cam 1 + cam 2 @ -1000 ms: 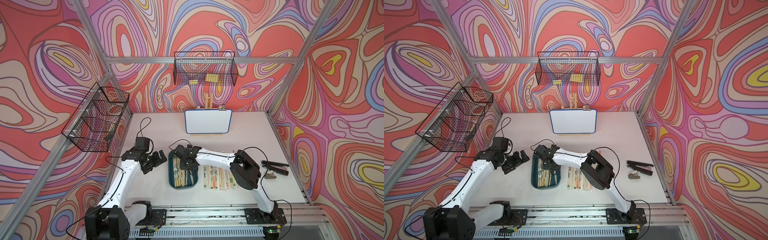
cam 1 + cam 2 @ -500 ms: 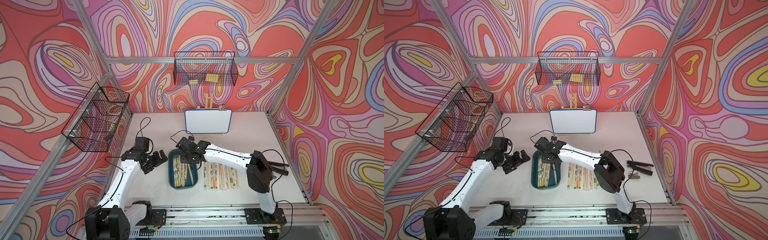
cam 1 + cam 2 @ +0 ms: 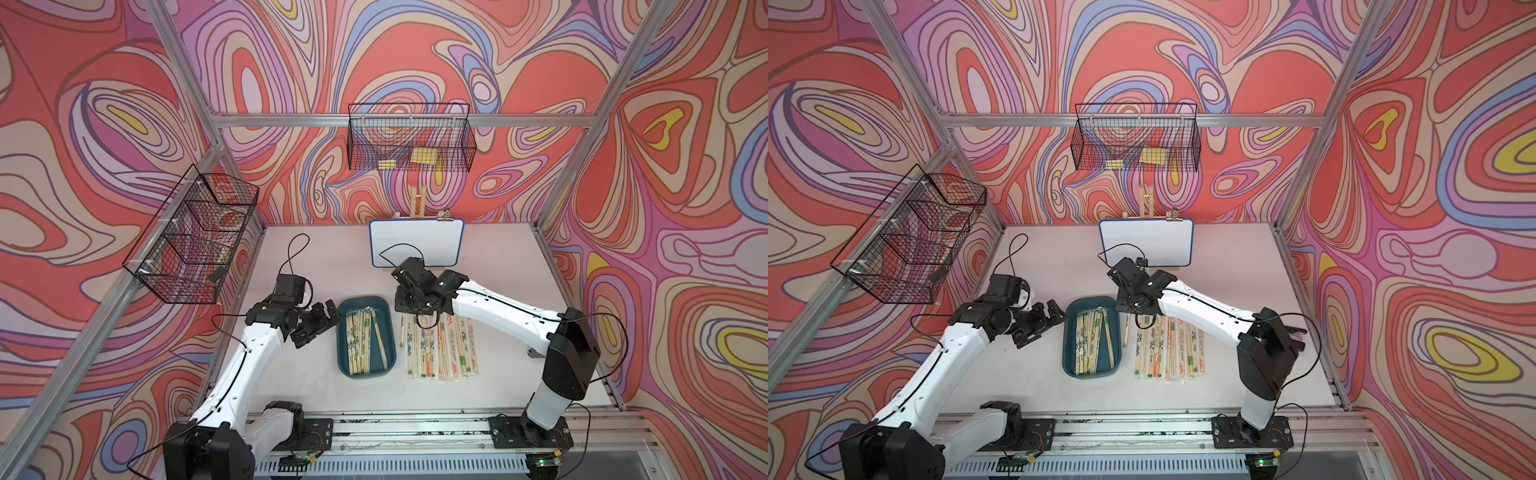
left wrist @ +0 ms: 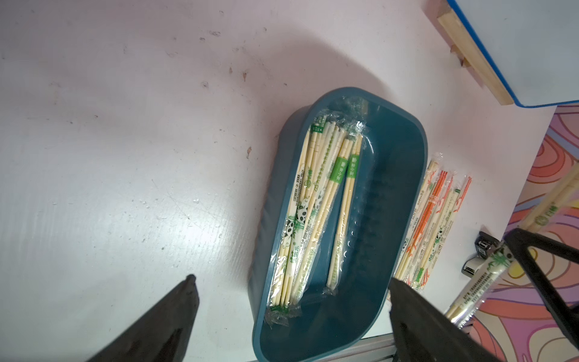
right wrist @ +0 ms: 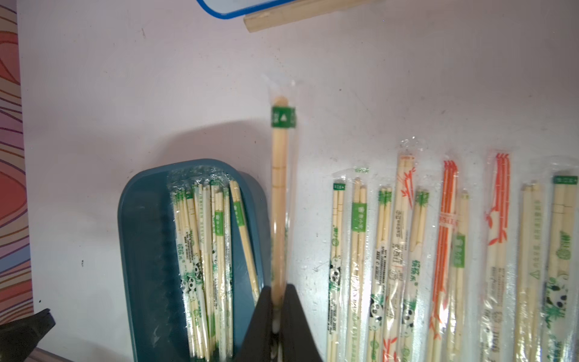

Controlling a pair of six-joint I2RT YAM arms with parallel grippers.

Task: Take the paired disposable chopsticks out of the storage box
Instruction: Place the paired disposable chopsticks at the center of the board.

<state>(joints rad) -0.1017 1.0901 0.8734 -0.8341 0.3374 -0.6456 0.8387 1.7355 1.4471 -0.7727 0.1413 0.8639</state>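
One held pair (image 5: 279, 188), green-banded in a clear sleeve, was pinched at one end by the right gripper (image 5: 278, 301), whose fingers were pressed together on it. In a top view the held pair (image 3: 402, 332) showed as a thin stick between the storage box (image 3: 365, 300) and a row of sleeved pairs (image 3: 440, 349) lying side by side on the table (image 3: 498, 270). Whether it touched the table could not be told.

The right gripper sat above the far end of that gap, just in front of the whiteboard (image 3: 417, 243).

Inside the teal storage box the remaining paired disposable chopsticks (image 3: 359, 340) lay lengthwise, bunched toward its left wall, with one pair slanted across the floor. The right part of the floor was bare.

The left gripper (image 3: 322, 322) hung just beside the box's left side with its jaws spread wide and nothing between them.
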